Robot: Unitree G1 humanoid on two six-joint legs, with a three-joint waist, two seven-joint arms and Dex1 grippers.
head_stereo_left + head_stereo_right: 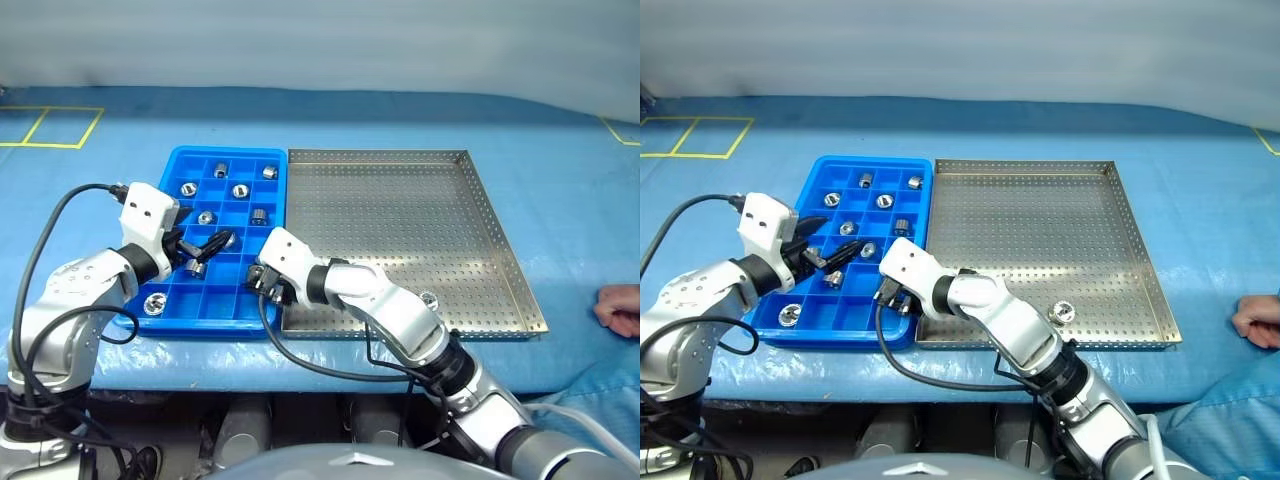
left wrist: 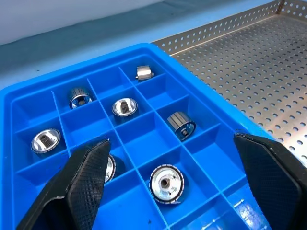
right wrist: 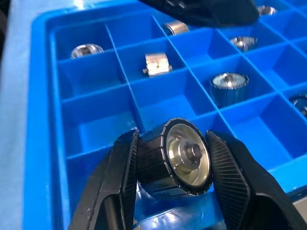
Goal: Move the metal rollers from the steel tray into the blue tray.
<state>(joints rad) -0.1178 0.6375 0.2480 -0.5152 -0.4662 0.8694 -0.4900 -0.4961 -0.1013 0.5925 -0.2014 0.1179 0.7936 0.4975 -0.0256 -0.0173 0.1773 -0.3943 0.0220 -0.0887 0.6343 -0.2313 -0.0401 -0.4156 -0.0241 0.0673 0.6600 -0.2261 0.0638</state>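
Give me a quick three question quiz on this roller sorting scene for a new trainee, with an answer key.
1. True or false: the right gripper is shut on a metal roller.
2. How many rollers remain in the steel tray?
3. The left gripper, above the blue tray, is: A) open, B) shut on a roller, C) shut on nothing.

Key
1. True; it holds the roller over the blue tray's near edge.
2. One, near the front rim.
3. A.

A blue table cover (image 1: 560, 170) spreads wide, yellow tape lines (image 1: 50, 128) mark its far corner, and a person's hand (image 1: 620, 308) rests at one edge.
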